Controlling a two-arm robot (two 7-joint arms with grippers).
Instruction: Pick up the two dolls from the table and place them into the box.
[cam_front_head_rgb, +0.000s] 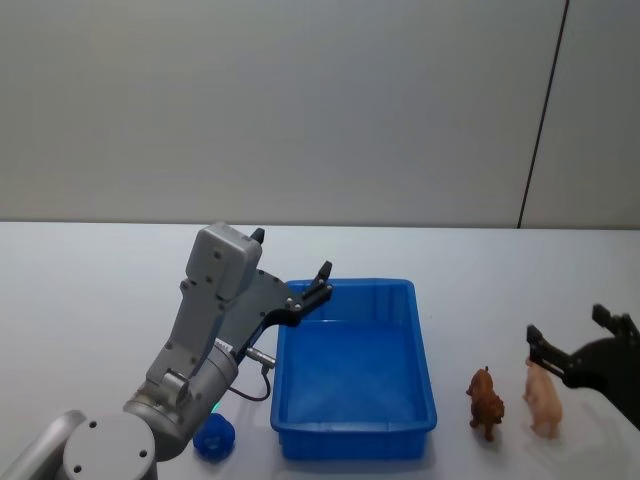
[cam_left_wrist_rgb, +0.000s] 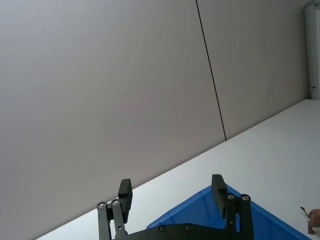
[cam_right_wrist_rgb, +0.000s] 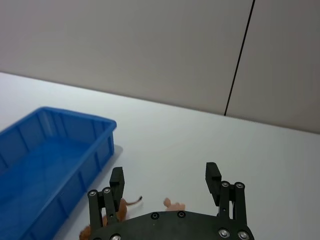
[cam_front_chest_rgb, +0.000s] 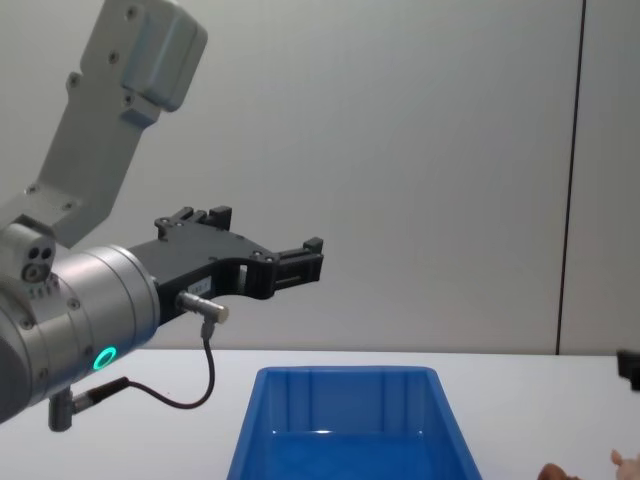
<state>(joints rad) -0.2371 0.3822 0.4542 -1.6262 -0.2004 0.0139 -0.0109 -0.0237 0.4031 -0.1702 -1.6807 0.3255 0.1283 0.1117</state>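
The blue box (cam_front_head_rgb: 356, 438) stands mid-table with nothing inside it. Right of it a brown doll (cam_front_head_rgb: 486, 402) and a peach doll (cam_front_head_rgb: 545, 398) stand side by side. A rounded blue doll (cam_front_head_rgb: 214, 437) lies by the box's front left corner. My left gripper (cam_front_head_rgb: 290, 254) hangs open and holds nothing, raised above the box's far left corner. My right gripper (cam_front_head_rgb: 569, 327) is open just behind the peach doll, well above the table (cam_front_head_rgb: 100, 300). In the right wrist view the open right gripper (cam_right_wrist_rgb: 165, 177) frames the peach doll (cam_right_wrist_rgb: 175, 204) and the brown doll's tail (cam_right_wrist_rgb: 132, 201).
A grey wall with a dark vertical seam (cam_front_head_rgb: 543, 115) runs behind the table. The left arm's cable (cam_front_head_rgb: 262, 366) loops beside the box's left wall. White tabletop stretches left of and behind the box.
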